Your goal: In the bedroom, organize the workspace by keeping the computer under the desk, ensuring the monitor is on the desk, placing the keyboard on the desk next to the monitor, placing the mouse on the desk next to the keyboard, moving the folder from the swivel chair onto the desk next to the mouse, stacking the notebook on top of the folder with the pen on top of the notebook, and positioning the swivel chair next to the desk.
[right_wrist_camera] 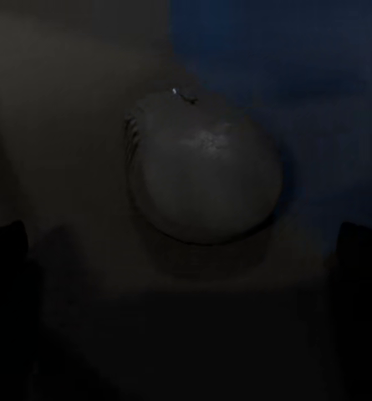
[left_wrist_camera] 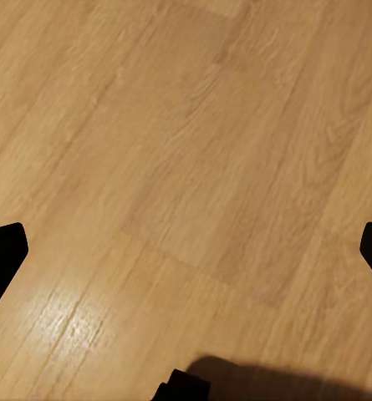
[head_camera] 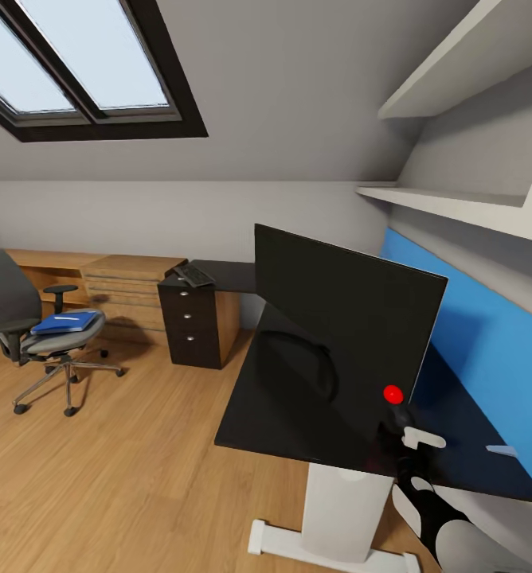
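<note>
1. We are in an attic bedroom with a sloped ceiling, a dark-framed skylight [head_camera: 83, 64] and a light wood floor [head_camera: 115, 461].
2. Close in front of us stands the desk [head_camera: 286, 414], a glossy black top on white legs with a bright blue back panel [head_camera: 489, 350].
3. The monitor [head_camera: 346, 310] stands on the desk, a red dot at its lower corner.
4. Our right gripper [head_camera: 409, 434] reaches over the desk's near right part, just below that red dot.
5. In the right wrist view, the mouse [right_wrist_camera: 204, 171], pale and rounded, lies on the desk straight ahead between the two finger tips, which stand wide apart and do not touch it.
6. The mouse's long axis runs roughly along the gripper's line of sight; we judge the right arm far nearer.
7. The left wrist view shows bare floor, with that gripper's fingers spread at the frame's edges, holding nothing.
8. Across the room, the keyboard [head_camera: 193, 275] rests on a black cabinet desk [head_camera: 198, 318].
9. The blue folder [head_camera: 65, 321] lies on the swivel chair [head_camera: 35, 334], well apart from the desk.
</note>
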